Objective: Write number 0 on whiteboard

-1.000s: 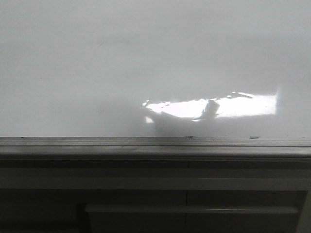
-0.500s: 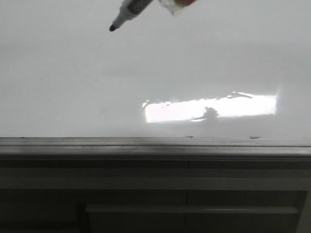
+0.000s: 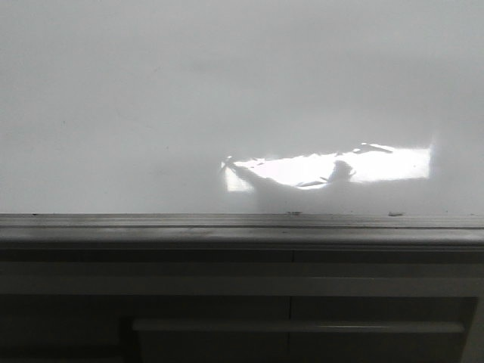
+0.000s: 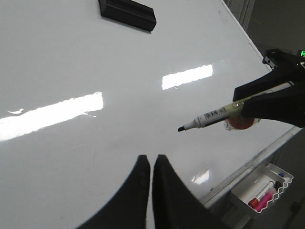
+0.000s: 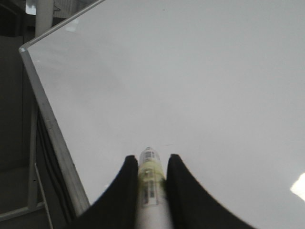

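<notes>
The whiteboard (image 3: 151, 91) fills the front view, glossy and bare, with its grey rail (image 3: 242, 223) along the near edge. The number 0 is out of view in every frame. Neither gripper shows in the front view. In the left wrist view my right gripper (image 4: 239, 101) is shut on a black-tipped marker (image 4: 214, 115) that points out over the whiteboard (image 4: 95, 62). I cannot tell whether its tip (image 4: 181, 129) touches the surface. The right wrist view shows the marker (image 5: 151, 181) clamped in that gripper (image 5: 151, 160). My left gripper (image 4: 151, 157) is shut and holds nothing, over the board.
A black eraser (image 4: 127, 13) lies on the far part of the board. A small white tray (image 4: 261, 192) with coloured markers hangs beyond the rail. The board's corner edge (image 5: 47, 119) drops off to a dark floor. An open frame with crossbars sits below the rail.
Half a second ago the marker tip and right gripper showed at the top of the front view; now they are out of that frame. The dark shape in the bright reflection has shifted.
</notes>
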{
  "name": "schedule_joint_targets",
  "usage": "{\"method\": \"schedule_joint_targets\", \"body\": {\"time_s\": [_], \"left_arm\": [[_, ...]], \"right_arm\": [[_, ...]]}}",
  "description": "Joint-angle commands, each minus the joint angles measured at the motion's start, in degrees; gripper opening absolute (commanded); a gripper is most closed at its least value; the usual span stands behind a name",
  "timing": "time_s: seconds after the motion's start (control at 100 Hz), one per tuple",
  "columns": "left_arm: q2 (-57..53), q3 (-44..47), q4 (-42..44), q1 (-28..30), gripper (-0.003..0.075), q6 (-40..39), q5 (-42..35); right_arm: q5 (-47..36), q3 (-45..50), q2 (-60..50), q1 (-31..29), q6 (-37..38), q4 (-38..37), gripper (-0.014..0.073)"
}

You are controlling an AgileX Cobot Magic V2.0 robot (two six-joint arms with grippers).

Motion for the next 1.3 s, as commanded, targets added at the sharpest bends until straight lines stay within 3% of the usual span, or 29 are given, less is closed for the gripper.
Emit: {"method": "schedule_joint_targets", "body": {"time_s": [0.0,0.31,0.85,1.04,1.29], "left_arm": [[0.28,-1.53,-1.1,-0.52,-0.002,-0.45,-4.21],[0.28,-1.53,-1.1,-0.52,-0.002,-0.45,-4.21],[0.41,-1.5,-1.32,-0.52,-0.002,-0.45,-3.65],[0.41,-1.5,-1.32,-0.52,-0.002,-0.45,1.14],[0.41,-1.5,-1.32,-0.52,-0.002,-0.45,1.71]], "right_arm": [[-4.56,-1.99,-1.54,-2.07,0.33,-0.46,-0.0039],[-5.63,-1.99,-0.79,-8.48,0.33,0.45,-0.0039],[-8.71,-1.99,5.31,-8.6,0.33,2.57,-0.004],[-10.45,-1.99,6.63,-8.82,0.33,2.63,-0.004],[-10.18,-1.99,9.99,-8.82,0.33,2.73,-0.004]]}}
